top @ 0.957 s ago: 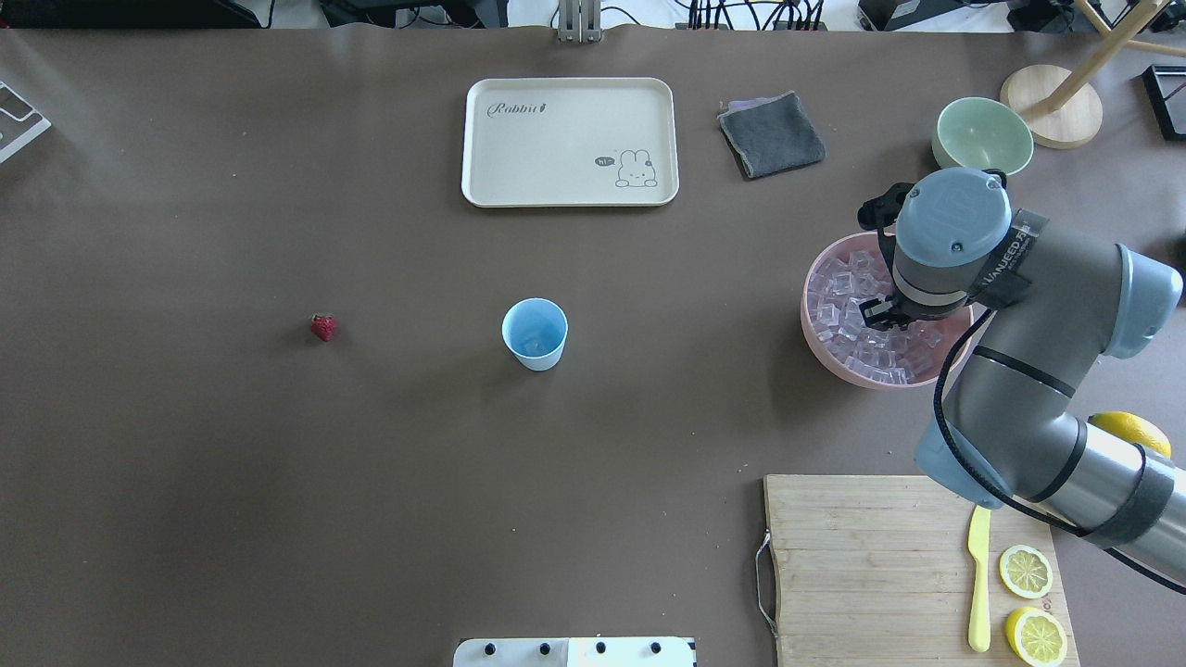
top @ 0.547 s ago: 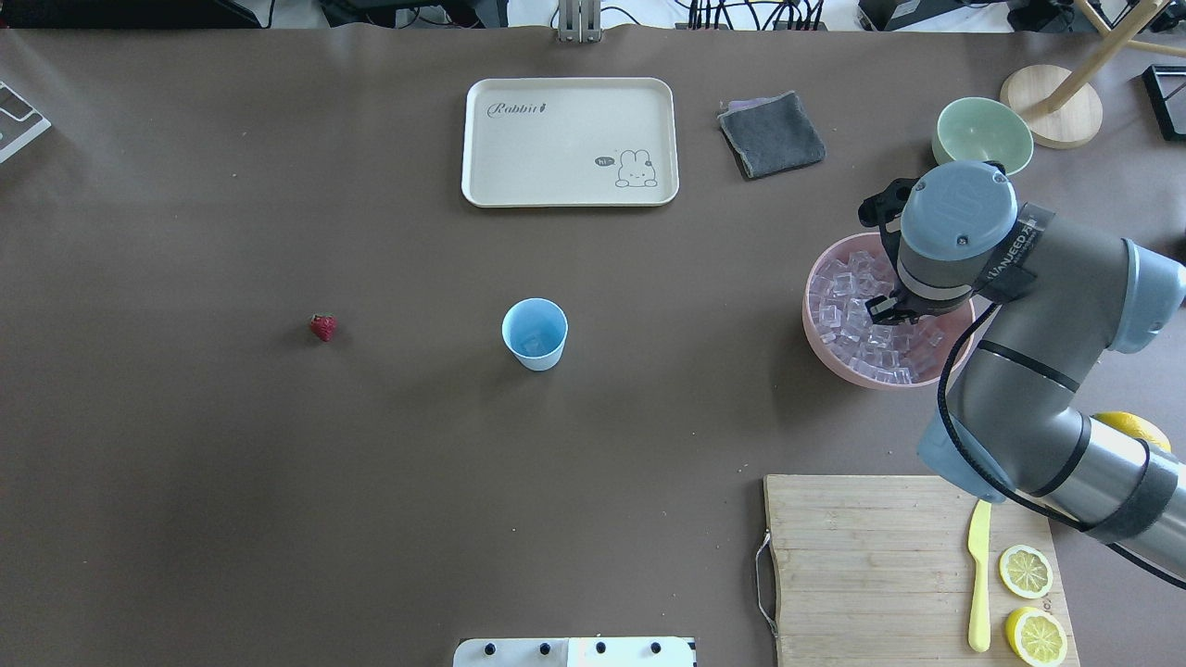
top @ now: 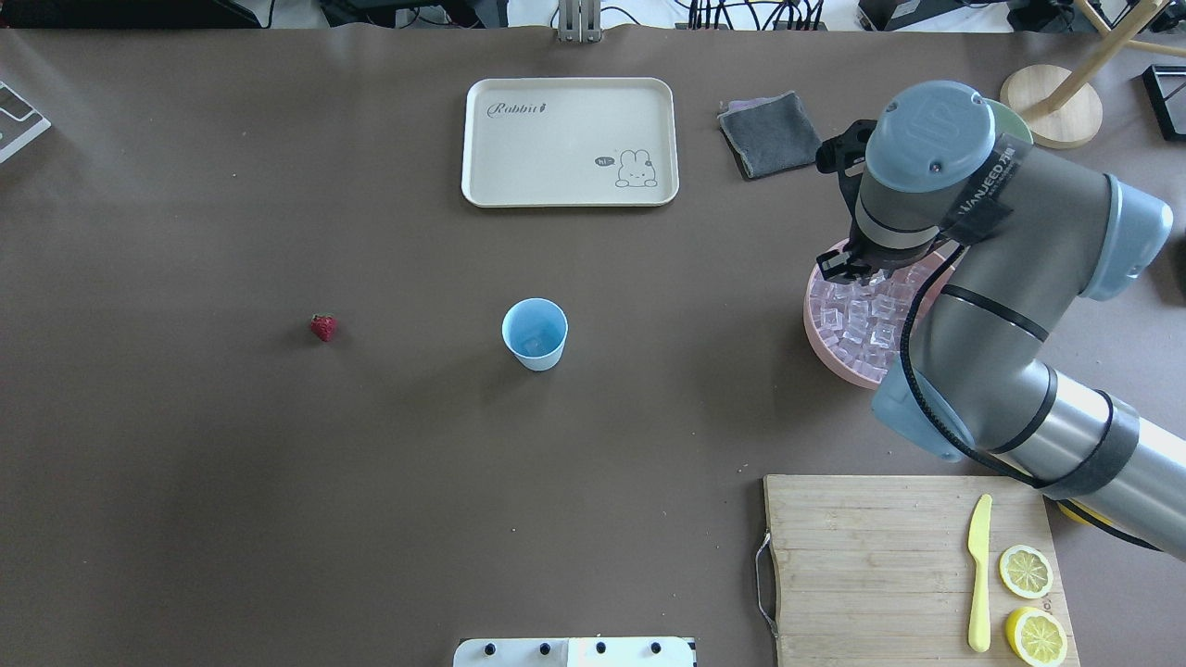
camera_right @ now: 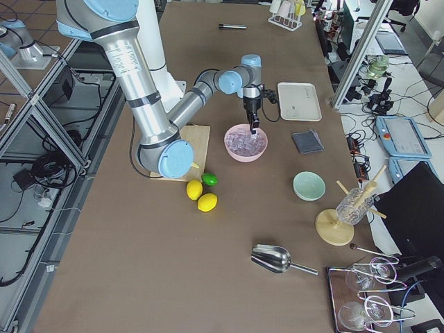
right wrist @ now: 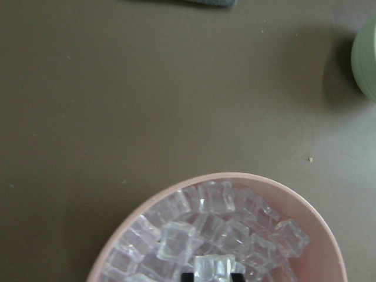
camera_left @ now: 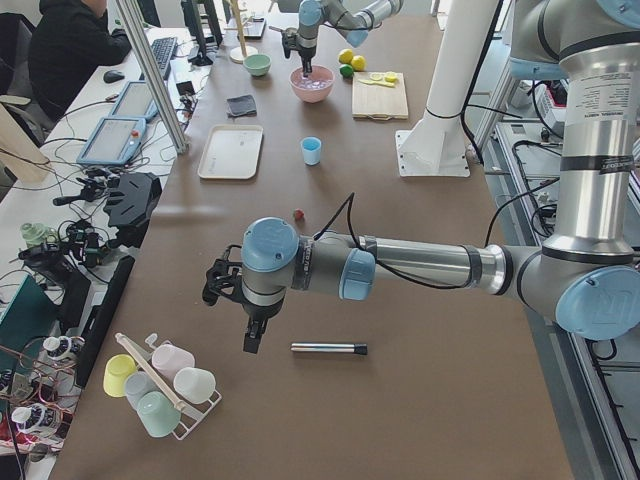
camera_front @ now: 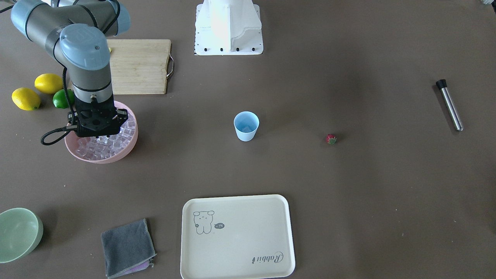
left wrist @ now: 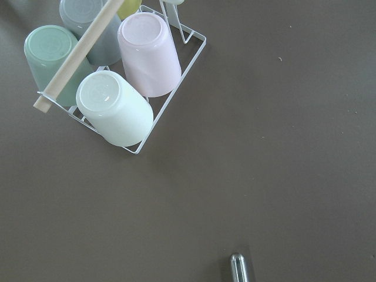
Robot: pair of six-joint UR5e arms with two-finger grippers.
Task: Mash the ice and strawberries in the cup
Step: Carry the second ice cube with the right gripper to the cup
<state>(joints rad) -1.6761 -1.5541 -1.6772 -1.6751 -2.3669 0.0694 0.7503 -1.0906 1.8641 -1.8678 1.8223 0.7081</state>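
Ice [top: 857, 320] fills the pink bowl [camera_front: 101, 160] near the worktop's right edge. The right gripper [camera_front: 100, 133] hangs just above it, clamped on 1 ice cube [right wrist: 214, 267]. Cup [top: 535, 333] sits mid-worktop, well apart from that gripper, with 1 strawberry [top: 322, 327] further toward the left edge. Left gripper [camera_left: 254, 340] hovers by a metal rod [camera_left: 328, 348] at the left end; can't tell if it's clenched or released.

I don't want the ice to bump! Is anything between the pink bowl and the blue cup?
Nothing visible does. Only bare table lies between the right tool, over the pink bowl, and the cup.
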